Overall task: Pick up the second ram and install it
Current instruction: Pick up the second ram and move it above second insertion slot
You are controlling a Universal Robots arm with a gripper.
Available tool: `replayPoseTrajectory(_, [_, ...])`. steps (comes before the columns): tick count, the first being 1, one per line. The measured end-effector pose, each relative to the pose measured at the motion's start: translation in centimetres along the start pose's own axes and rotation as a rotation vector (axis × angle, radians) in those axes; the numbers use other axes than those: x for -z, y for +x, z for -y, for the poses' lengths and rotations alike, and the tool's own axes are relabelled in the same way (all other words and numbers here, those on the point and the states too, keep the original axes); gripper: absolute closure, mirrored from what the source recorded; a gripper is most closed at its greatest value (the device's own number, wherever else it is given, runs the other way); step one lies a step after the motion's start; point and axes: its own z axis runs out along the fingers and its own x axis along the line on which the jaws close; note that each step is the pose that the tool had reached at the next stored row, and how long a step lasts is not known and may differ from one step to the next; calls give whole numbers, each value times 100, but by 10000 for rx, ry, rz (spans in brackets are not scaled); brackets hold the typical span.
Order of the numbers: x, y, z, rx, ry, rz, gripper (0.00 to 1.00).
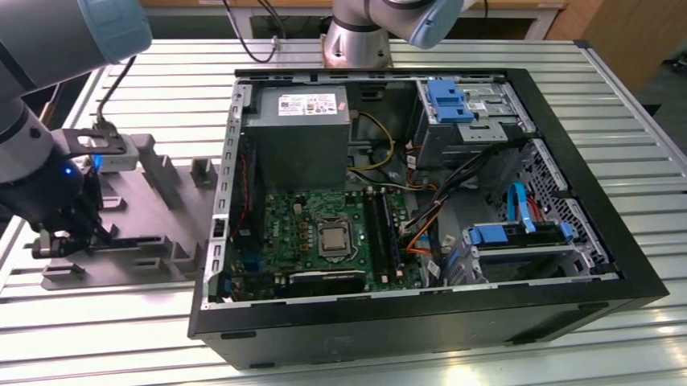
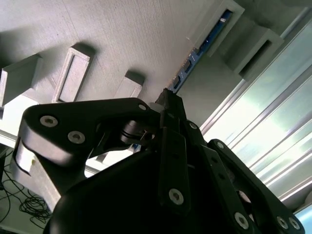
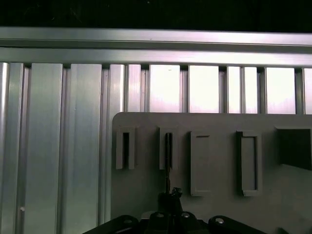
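Gripper sat 9 o'clock of PC case, jaws clamped on second ram. The thin edge grip risked slipping or snagging in the tray slot.

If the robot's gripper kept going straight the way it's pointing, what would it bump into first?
Most likely the second ram, the thin stick standing on edge in the grey tray. The gripper points down right at it; I can't tell whether they already touch.
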Motion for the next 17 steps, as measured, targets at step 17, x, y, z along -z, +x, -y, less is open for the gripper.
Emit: replayPoseTrajectory(17, [128, -3, -5, 0, 3, 3, 89])
